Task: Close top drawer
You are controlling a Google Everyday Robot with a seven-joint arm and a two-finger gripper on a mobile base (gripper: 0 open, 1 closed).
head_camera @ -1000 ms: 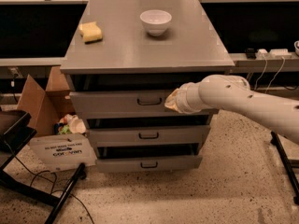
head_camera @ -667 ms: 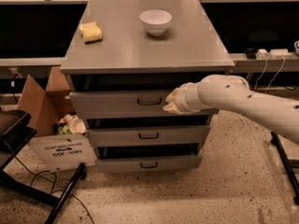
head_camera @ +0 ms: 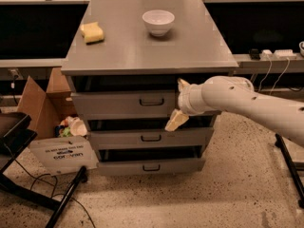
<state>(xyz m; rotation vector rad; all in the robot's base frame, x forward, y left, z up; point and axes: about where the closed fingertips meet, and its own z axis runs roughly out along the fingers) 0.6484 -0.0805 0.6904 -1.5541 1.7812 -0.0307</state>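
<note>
Here, the wide grey metal top drawer [head_camera: 118, 106], with a plain flat front and a small dark wire handle [head_camera: 152, 101] at its centre, sits directly under the front edge of the grey tabletop [head_camera: 142, 56]. It is the highest of 3 stacked drawers, and a dark gap shows above its front. The cream-fingered pincer [head_camera: 175, 104] on the white arm [head_camera: 237, 101] comes in from the right and sits at the right end of that drawer front, below the tabletop's front right corner. Its 2 fingers are spread wide apart, 1 pointing up and 1 down, gripping nothing; whether they touch the front I cannot tell. On the tabletop a round white bowl [head_camera: 158, 22] stands near the far edge, and a yellow rectangular sponge [head_camera: 92, 32] lies toward the far left corner. A brown cardboard box [head_camera: 40, 103] stands on the floor at the left.
</note>
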